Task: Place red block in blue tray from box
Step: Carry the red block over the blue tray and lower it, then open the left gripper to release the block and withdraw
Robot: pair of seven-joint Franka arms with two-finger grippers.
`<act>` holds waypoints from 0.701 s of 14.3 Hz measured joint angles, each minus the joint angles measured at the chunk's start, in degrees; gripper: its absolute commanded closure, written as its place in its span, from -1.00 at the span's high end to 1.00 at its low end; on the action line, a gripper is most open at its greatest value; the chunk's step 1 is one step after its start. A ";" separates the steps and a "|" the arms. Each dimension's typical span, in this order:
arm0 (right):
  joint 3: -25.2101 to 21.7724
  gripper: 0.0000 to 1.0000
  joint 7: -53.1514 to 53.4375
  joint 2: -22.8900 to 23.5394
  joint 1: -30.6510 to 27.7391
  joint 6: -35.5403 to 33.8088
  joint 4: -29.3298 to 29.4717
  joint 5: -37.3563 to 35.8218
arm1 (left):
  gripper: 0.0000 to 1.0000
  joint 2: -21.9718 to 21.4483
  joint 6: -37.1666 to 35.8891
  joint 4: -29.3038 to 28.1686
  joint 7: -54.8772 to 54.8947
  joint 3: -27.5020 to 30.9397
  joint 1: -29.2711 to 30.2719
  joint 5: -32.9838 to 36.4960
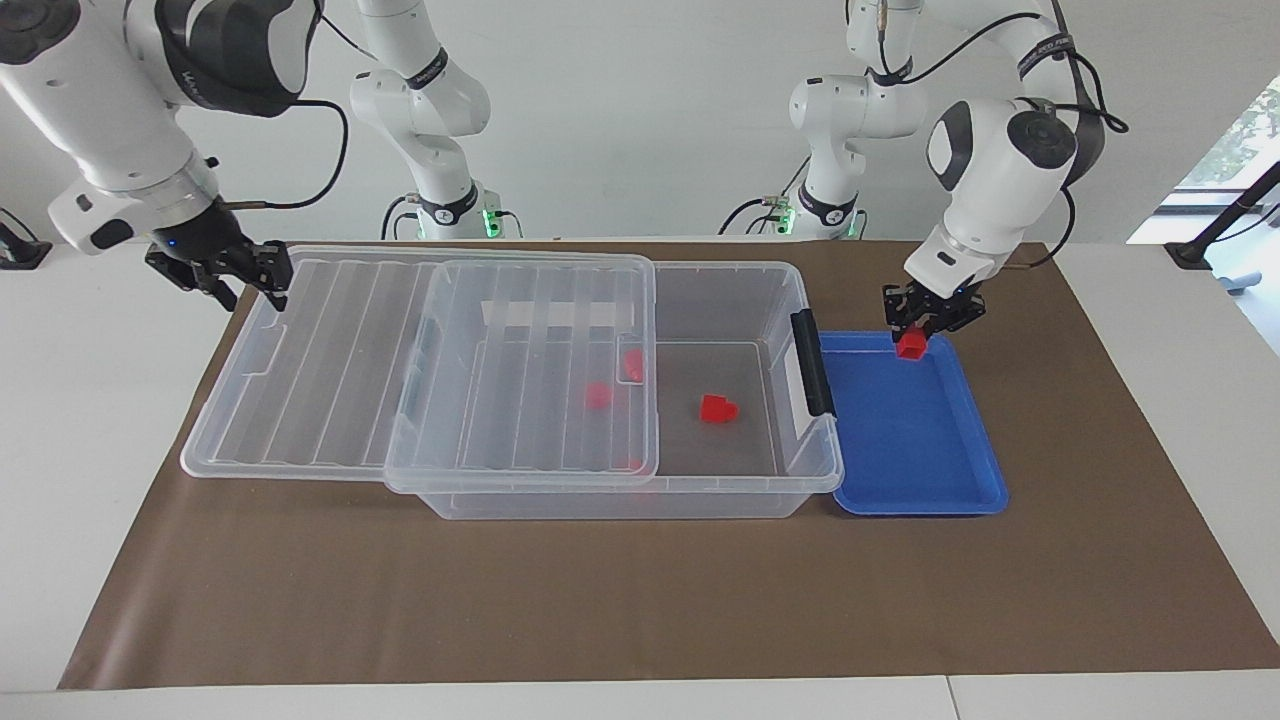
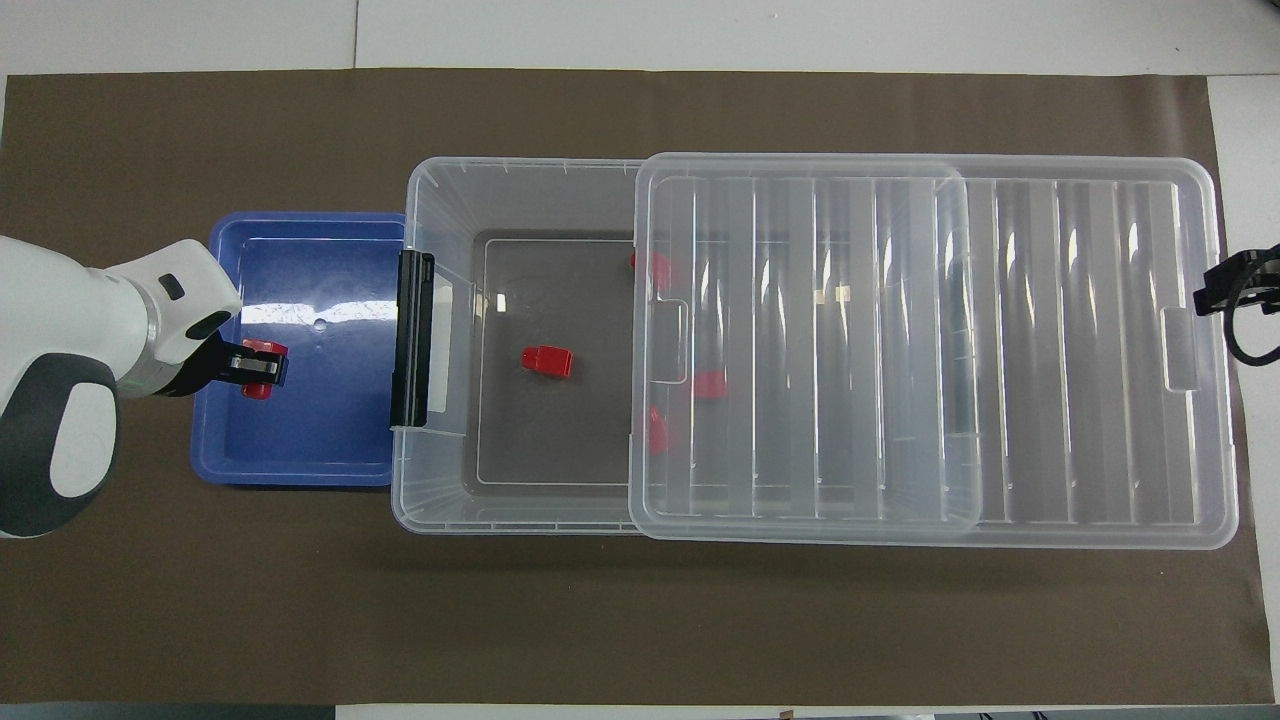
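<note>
gripping the red block (image 1: 911, 345), left claw (image 1: 932, 322) over blue tray (image 1: 915, 440).

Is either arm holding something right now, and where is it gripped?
The left gripper holds a small red plastic block by its top, over the blue plastic tray.

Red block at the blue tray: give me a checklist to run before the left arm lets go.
1. Small red plastic block held in left end effector: ok.
2. Block over the shallow blue plastic tray, inside its rim: ok.
3. Block touching the tray floor: cannot tell.
4. Tray floor under the block bare: ok.
5. Ribbed clear lid slid aside, large clear plastic box open at its latch end: ok.
6. Right end effector waiting by the lid's end, away from the tray: ok.
</note>
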 measured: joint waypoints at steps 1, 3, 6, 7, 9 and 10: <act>-1.65 -1.00 -1.53 0.03 -0.08 0.51 -0.33 0.00 | -1.00 1.33 2.50 -1.08 0.07 0.01 0.50 0.00; -4.84 -1.00 -4.44 0.16 -0.25 3.22 -1.73 0.00 | -1.00 4.00 7.29 -3.27 0.28 -0.01 0.94 0.00; -9.37 -1.00 -10.75 0.65 -0.47 9.63 -5.46 0.00 | -1.00 8.55 13.43 -4.32 0.40 -0.04 1.07 0.00; -10.40 -1.00 -11.88 0.79 -0.51 11.97 -7.28 0.00 | -1.00 9.85 14.68 -4.39 0.40 -0.04 1.29 0.00; -10.95 -1.00 -12.23 0.99 -0.50 15.98 -10.78 0.00 | -1.00 11.47 16.27 -4.45 0.45 -0.03 2.01 0.00; -10.79 -1.00 -12.13 1.09 -0.45 17.25 -11.92 0.00 | -1.00 11.88 16.77 -4.46 0.48 -0.03 2.23 0.00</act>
